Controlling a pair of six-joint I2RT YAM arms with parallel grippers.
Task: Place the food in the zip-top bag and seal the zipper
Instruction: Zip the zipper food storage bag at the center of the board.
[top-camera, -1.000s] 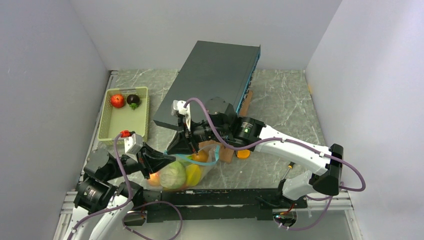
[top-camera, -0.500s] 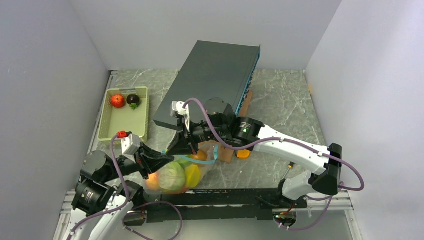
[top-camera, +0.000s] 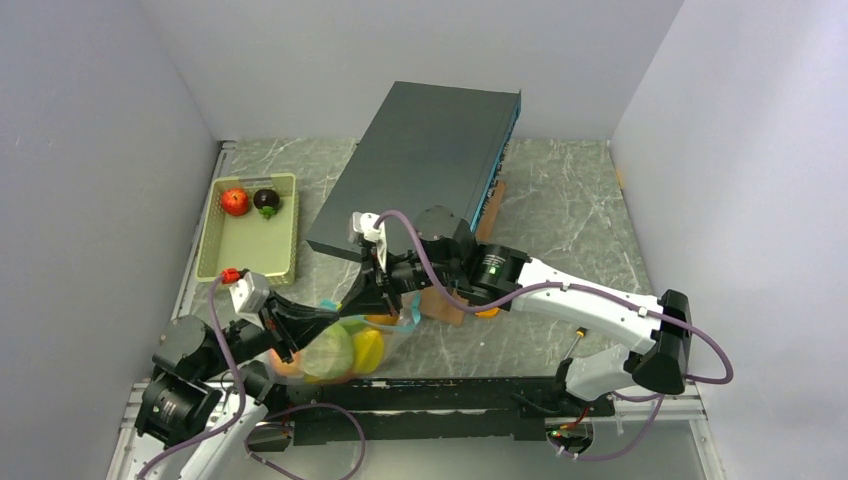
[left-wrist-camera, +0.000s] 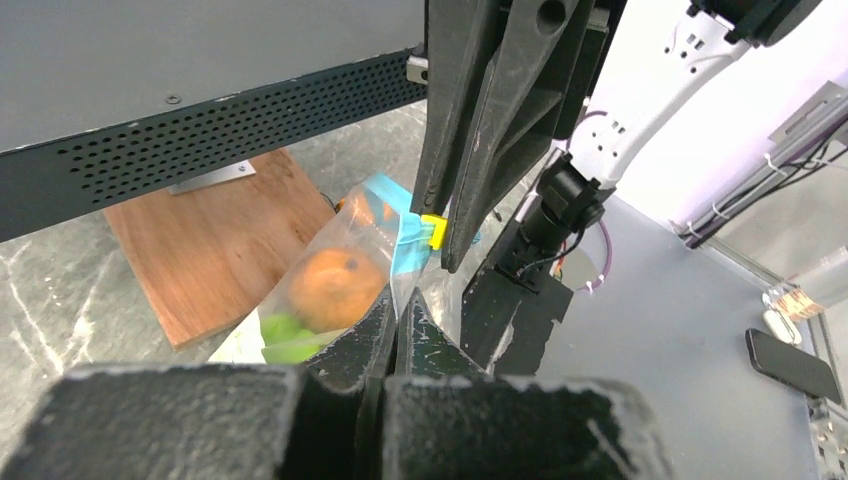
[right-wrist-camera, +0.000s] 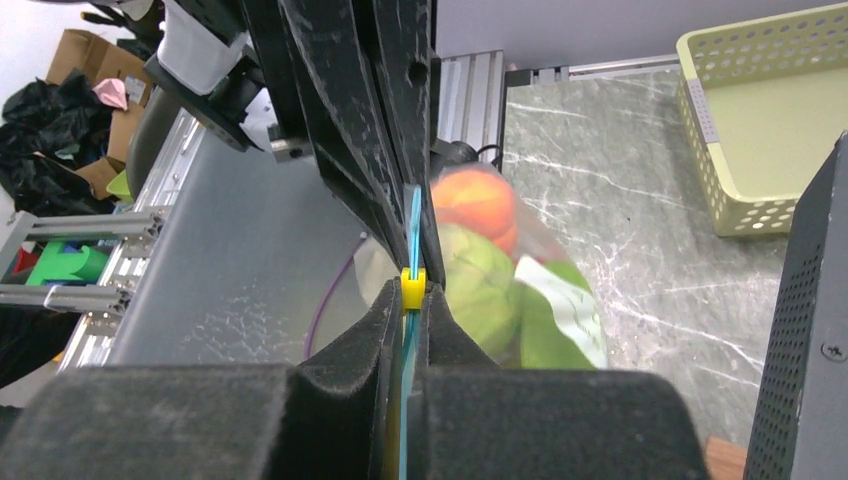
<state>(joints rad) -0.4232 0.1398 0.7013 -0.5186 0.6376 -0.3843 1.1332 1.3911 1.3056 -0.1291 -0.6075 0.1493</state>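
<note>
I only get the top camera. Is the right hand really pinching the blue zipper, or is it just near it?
Observer: It is really pinching it. The right wrist view shows the right gripper shut on the zipper, right at a small yellow slider.
Operator: What is the left hand doing?
Observer: In the left wrist view, the left gripper is shut on the edge of the zip-top bag, close below the blue strip.
Operator: What food is nearest the opening?
Observer: The left wrist view shows an orange piece up near the mouth, with a green piece under it.
</note>
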